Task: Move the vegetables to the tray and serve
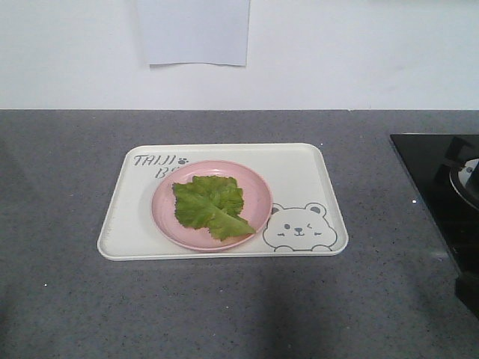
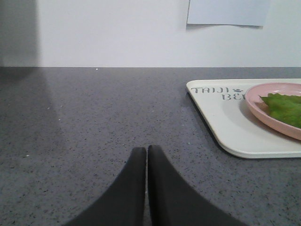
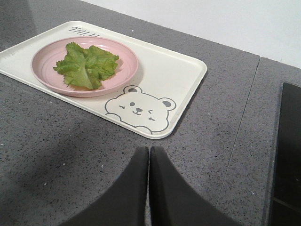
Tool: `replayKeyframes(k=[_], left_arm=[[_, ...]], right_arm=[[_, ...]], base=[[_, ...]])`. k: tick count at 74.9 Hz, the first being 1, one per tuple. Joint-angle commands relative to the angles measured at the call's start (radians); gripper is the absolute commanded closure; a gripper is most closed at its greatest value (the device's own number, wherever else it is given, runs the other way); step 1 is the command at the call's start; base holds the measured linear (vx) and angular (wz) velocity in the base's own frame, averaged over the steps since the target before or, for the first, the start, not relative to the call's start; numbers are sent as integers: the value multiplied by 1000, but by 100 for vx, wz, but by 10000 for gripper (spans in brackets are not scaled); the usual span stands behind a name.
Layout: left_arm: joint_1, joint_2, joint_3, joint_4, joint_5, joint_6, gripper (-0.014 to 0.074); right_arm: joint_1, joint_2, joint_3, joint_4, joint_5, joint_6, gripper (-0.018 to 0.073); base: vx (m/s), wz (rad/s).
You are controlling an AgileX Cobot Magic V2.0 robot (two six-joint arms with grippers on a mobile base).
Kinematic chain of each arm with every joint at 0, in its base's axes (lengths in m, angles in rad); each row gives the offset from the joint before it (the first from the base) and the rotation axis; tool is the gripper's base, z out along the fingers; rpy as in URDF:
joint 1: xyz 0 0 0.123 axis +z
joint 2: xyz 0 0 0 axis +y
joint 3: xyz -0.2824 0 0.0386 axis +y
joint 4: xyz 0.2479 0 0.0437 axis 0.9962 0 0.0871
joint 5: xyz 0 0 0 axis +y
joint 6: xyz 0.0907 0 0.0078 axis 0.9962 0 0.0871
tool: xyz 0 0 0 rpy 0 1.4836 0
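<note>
A crinkly green lettuce leaf (image 1: pixel 212 205) lies on a round pink plate (image 1: pixel 166 217) that stands on the cream-white tray (image 1: pixel 299 176) with a bear face and "TAIJI" lettering. Leaf (image 3: pixel 87 66), plate (image 3: pixel 127 75) and tray (image 3: pixel 169 70) also show in the right wrist view, and the tray's corner (image 2: pixel 225 127) with the plate (image 2: pixel 263 110) and leaf (image 2: pixel 284 107) in the left wrist view. My left gripper (image 2: pixel 147 150) is shut and empty over the bare counter, left of the tray. My right gripper (image 3: pixel 149 150) is shut and empty, well to the right of the tray, near the front of the cooktop. Only the right gripper shows in the front view, at the right edge.
The tray sits on a grey speckled counter (image 1: pixel 67 299) against a white wall. A black glass cooktop (image 1: pixel 441 187) lies at the right, also in the right wrist view (image 3: pixel 289 155). A sheet of paper (image 1: pixel 193 31) hangs on the wall behind.
</note>
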Motion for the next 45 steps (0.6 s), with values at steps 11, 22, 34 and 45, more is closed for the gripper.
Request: replayKeyframes(k=[11,22,34,45], left_arm=[[31,-15,22,0,-70,0,602],[31,-15,22,0,-71,0,602],[31,-15,22,0,-71,0,602],[31,-15,22,0,-71,0,602]], right_arm=[[-1,7,-26,14,-62,-6,565],[-1,7,-26,14,-62,-6,565],[-1,7,-26,14,-62,-6,565],[-1,7,-26,14,-62,-6,565]], base=[[0,0],[0,0],[0,0],[0,0]])
